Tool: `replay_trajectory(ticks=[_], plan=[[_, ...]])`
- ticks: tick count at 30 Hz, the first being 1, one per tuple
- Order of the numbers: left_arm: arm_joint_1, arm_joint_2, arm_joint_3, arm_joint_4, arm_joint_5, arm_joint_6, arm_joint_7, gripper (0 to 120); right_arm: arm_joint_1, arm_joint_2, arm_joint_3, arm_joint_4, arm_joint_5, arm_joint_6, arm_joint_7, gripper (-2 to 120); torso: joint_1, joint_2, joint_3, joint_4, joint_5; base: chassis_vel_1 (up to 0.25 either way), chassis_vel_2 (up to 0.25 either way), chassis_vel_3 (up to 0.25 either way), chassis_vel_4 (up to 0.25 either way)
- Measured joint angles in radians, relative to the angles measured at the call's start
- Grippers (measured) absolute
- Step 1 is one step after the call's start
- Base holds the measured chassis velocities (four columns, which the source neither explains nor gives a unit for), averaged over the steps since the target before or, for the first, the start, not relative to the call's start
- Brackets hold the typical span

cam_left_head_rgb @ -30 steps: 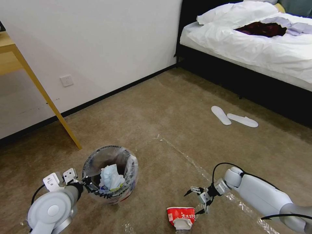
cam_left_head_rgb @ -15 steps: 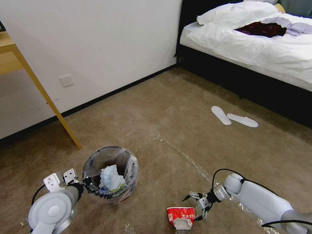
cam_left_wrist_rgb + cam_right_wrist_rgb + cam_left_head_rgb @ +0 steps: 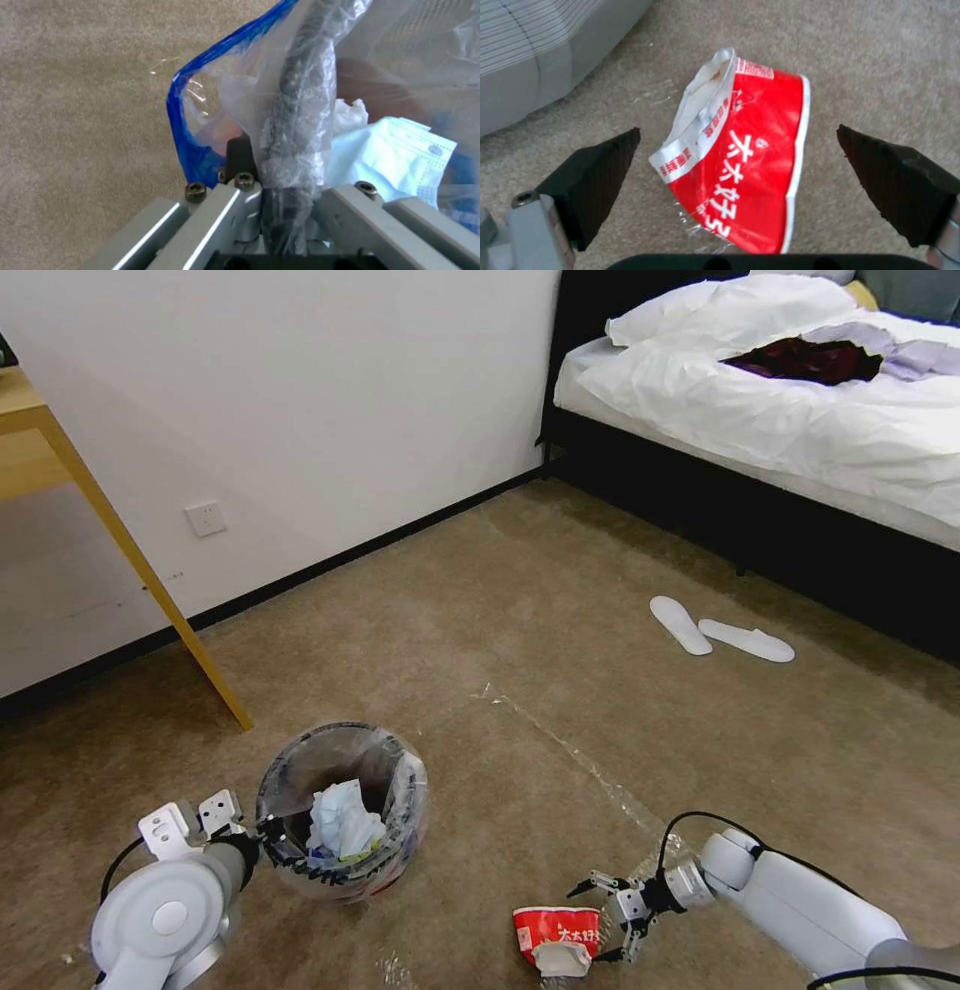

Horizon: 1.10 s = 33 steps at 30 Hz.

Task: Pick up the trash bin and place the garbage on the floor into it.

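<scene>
the right gripper (image 3: 607, 917) has come down over the last second and now sits just beside the crushed red-white paper bowl (image 3: 556, 938), its jaws spread wide; in the right wrist view the paper bowl (image 3: 740, 165) lies flat on the floor (image 3: 520, 670) between the two black pads (image 3: 597, 174), untouched. i judge the grasp is close but not yet made. the right arm reaches low, forearm angled down toward the bowl. left of the bowl and a little farther off, the left gripper (image 3: 262, 836) is clenched on the bag-wrapped rim of the trash bin (image 3: 345, 815), which already holds a light-blue face mask (image 3: 340, 820).
</scene>
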<state>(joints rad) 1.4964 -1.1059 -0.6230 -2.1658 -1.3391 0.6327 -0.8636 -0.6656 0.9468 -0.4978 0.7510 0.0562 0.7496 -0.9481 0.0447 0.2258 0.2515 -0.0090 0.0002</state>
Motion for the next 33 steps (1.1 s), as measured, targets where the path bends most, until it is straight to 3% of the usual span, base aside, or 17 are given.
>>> replay_trajectory(ticks=[9, 33], plan=[[0.0, 0.006, 0.0, 0.0, -0.002, 0.0, 0.0, 0, 0.01, 0.046, 0.026, -0.1, 0.018, -0.003, 0.001, 100, 0.0, 0.0, 0.0, 0.0001, -0.0001, 0.0, 0.0, 0.0, 0.0], [-0.006, 0.008, 0.0, 0.002, -0.007, 0.0, 0.001, 0, 0.076, 0.132, 0.016, -0.204, 0.08, -0.019, 0.017, 100, 0.0, 0.0, 0.0, 0.0001, -0.0001, 0.0, 0.0, 0.0, 0.0]])
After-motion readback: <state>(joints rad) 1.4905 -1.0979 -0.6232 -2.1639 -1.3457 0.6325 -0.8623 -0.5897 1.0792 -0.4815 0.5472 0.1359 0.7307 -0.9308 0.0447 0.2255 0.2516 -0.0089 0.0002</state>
